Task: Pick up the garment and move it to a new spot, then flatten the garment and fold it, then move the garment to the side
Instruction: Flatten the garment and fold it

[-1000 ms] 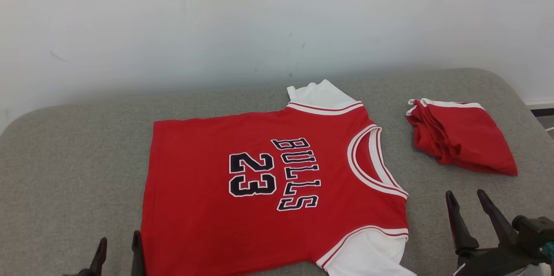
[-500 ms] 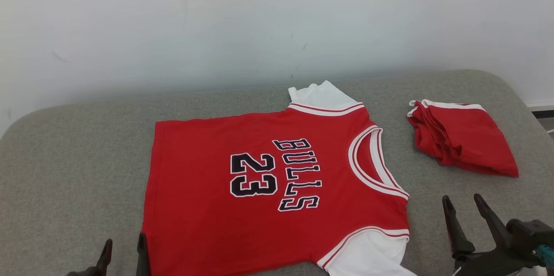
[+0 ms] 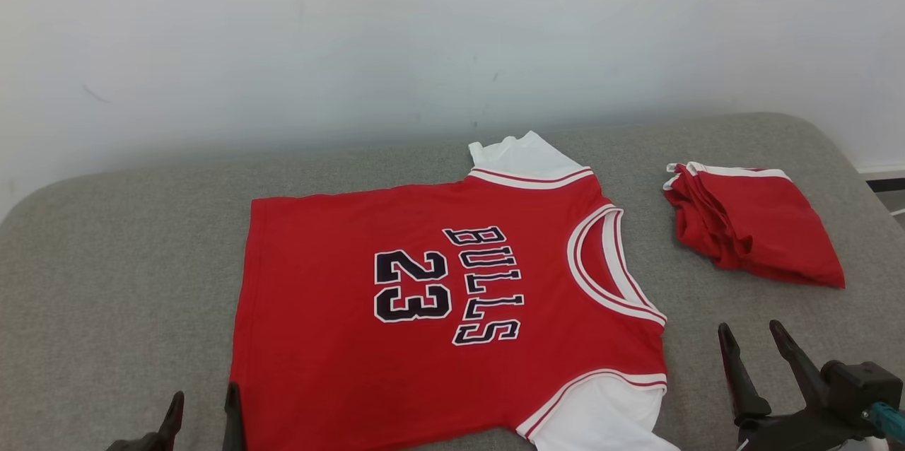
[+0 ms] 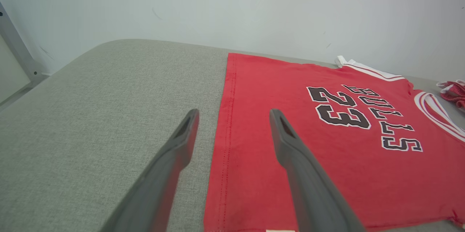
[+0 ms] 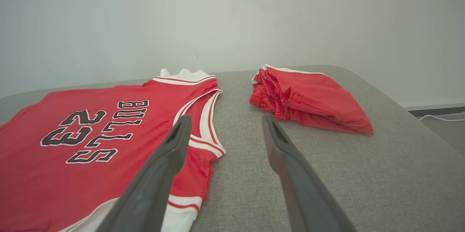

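Spreading across the lower half of the head view is a grey padded surface, with a plain pale wall behind it.

At the middle of the surface lies the garment, a red basketball jersey, flat and face up. Its neck opening points to the robot's right and its hem to the left. White sleeves stick out at the far and near sides.

Well apart from it, to the right, sits a smaller folded red garment with white trim.

The left gripper hovers at the jersey's near hem corner. Its fingers are spread wide, one above the grey cloth and one above red fabric, holding nothing. The right gripper hangs over bare padding just beside the shoulder, fingers likewise apart and empty.

The jersey looks flattened, so folding seems next. Risks from here:
- A pinch at the hem may catch only the top layer, so the back drags and creases.
- The loose white sleeves could bunch inside a fold.
- A wide sweep by the right arm might knock the folded pile.

Black, white-edged lettering on the chest reads "BULLS" above "23", lying sideways. No maker's label is legible.
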You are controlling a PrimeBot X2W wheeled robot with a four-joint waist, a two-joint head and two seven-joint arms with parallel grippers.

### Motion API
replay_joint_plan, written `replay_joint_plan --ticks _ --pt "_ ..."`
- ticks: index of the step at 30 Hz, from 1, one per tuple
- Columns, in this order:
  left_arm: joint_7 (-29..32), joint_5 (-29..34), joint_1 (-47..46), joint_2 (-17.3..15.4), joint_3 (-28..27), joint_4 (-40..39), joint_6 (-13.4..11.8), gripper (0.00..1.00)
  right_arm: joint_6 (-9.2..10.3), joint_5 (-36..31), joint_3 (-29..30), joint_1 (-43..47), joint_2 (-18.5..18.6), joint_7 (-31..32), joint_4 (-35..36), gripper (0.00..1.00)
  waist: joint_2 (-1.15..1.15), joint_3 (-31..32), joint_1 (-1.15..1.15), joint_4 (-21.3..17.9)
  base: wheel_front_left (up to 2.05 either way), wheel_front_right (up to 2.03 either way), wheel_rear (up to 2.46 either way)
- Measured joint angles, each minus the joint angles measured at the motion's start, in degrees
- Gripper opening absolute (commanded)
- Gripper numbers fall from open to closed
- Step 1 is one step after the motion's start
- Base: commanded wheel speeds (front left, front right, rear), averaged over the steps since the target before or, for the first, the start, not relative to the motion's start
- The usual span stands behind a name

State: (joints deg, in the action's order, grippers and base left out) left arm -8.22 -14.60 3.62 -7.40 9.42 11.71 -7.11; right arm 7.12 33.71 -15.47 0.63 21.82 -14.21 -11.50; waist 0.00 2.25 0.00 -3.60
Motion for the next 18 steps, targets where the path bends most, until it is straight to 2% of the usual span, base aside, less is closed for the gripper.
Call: replay_joint_plan --ticks 18 --pt "1.49 0.58 0.82 0.15 -1.09 -1.35 0.0 1.0 0.0 -0.09 0.11 -0.16 -0.3 0.01 -1.08 1.0 0.0 -0.22 0.0 0.19 0.0 0.0 0.0"
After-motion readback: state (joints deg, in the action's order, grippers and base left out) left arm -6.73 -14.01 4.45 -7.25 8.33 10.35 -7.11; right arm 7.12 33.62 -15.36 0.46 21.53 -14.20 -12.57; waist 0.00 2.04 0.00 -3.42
